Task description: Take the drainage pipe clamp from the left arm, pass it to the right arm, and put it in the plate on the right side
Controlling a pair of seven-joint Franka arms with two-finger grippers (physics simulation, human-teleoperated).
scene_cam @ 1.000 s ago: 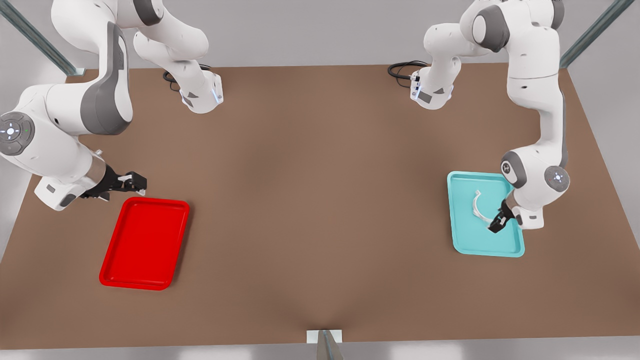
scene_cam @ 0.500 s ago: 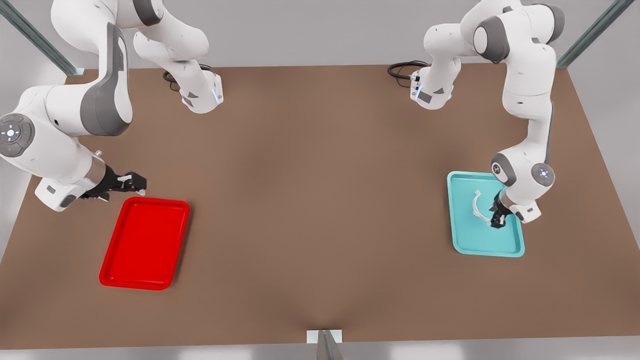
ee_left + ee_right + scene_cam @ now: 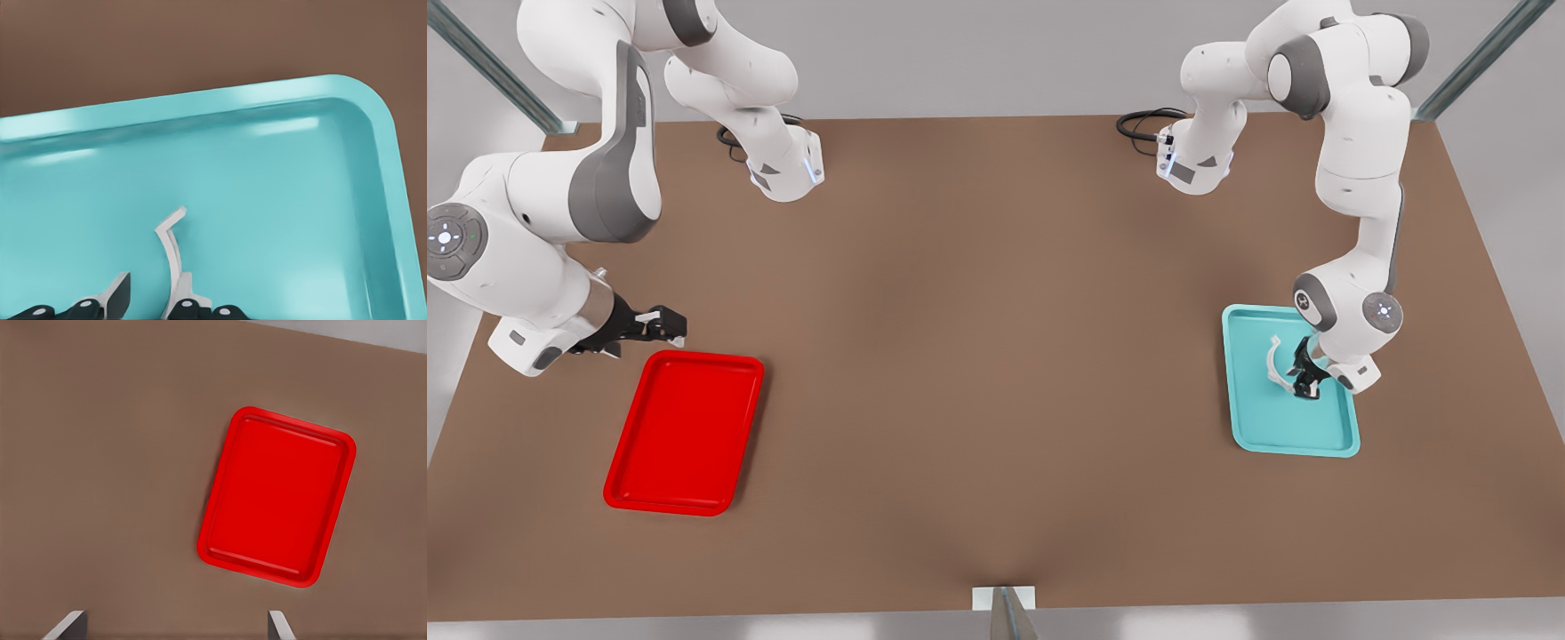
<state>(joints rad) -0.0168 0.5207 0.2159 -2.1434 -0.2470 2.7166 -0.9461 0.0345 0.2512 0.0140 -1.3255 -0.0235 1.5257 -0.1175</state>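
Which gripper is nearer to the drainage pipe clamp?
Left. The left gripper is at the drainage pipe clamp in the teal tray; the right gripper waits beside the red plate.

You have no text, label, brand, number or sign to read anywhere here: nothing is printed on the red plate [image 3: 683, 433], the teal tray [image 3: 1249, 418], the surface [image 3: 978, 338], the drainage pipe clamp [image 3: 172, 245] or either arm.
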